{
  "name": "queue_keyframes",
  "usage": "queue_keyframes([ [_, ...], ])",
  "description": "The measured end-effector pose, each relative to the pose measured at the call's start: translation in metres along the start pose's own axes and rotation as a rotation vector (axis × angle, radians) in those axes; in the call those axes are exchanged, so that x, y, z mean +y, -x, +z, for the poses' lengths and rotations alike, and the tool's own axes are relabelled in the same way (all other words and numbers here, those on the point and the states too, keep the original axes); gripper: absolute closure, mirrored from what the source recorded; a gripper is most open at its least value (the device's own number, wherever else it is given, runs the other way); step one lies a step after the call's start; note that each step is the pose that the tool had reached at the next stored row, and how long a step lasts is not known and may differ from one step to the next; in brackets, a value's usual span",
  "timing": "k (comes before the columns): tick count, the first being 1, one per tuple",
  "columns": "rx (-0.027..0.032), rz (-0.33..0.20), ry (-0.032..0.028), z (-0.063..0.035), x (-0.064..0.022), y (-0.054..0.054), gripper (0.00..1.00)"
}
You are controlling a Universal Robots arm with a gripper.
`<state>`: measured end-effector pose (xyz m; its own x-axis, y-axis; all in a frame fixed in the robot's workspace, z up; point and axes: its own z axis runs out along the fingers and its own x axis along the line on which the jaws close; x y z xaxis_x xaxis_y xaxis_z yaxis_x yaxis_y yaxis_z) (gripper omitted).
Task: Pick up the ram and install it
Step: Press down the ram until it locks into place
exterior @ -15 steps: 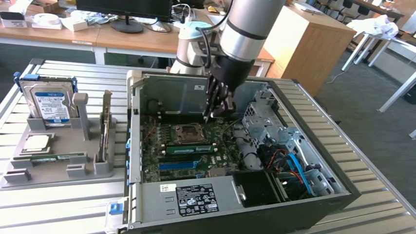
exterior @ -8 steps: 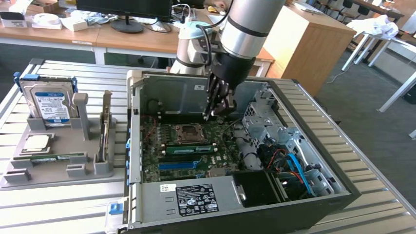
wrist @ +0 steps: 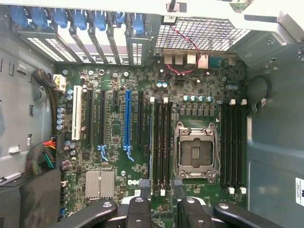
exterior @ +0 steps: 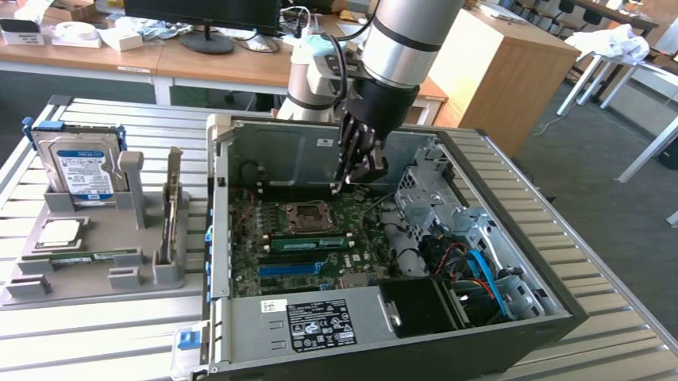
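The ram [exterior: 90,255], a long thin green stick, lies flat in a groove of the grey holder [exterior: 95,286] at the exterior view's left, far from the gripper. My gripper [exterior: 360,176] hangs inside the open computer case [exterior: 551,317], above the motherboard [exterior: 307,262] near the processor socket [exterior: 310,214]. In the wrist view the gripper [wrist: 163,213] is open with nothing between its dark fingers [wrist: 140,211]. It is over the long black memory slots [wrist: 161,142] beside the socket [wrist: 196,151]. Another green stick [exterior: 307,242] stands in a slot on the board.
The holder also carries a blue-labelled hard drive [exterior: 79,171], a square silver chip [exterior: 60,232] and an upright card [exterior: 173,208]. Drive cage and cables [exterior: 466,254] fill the case's right side. A power supply [exterior: 317,321] sits at its front.
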<state>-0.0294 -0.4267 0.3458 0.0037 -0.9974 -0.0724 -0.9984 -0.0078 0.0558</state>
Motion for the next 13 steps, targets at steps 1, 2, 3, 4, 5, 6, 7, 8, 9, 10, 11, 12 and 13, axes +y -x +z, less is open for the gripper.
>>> queue_keyframes([
  [1, 0.0, 0.0, 0.0, 0.0, 0.0, 0.0, 0.69],
  [2, 0.0, 0.0, 0.0, 0.0, 0.0, 0.0, 0.69],
  [3, 0.0, 0.0, 0.0, 0.0, 0.0, 0.0, 0.69],
  [4, 0.0, 0.0, 0.0001, 0.0, 0.0, 0.0, 0.69],
  [5, 0.0, 0.0, 0.0, 0.0, 0.0, 0.0, 0.69],
  [6, 0.0, 0.0, 0.0, 0.0, 0.0, 0.0, 0.69],
  [7, 0.0001, 0.0, 0.0, 0.0, 0.0, 0.0, 0.69],
  [8, 0.0, 0.0, 0.0, 0.0, 0.0, 0.0, 0.69],
  [9, 0.0, 0.0, 0.0, 0.0, 0.0, 0.0, 0.69],
  [10, 0.0, 0.0, 0.0, 0.0, 0.0, 0.0, 0.71],
  [11, 0.0001, 0.0, 0.0, 0.0, 0.0, 0.0, 0.71],
  [12, 0.0001, 0.0, 0.0, 0.0, 0.0, 0.0, 0.77],
  [13, 0.0, 0.0, 0.0, 0.0, 0.0, 0.0, 0.83],
])
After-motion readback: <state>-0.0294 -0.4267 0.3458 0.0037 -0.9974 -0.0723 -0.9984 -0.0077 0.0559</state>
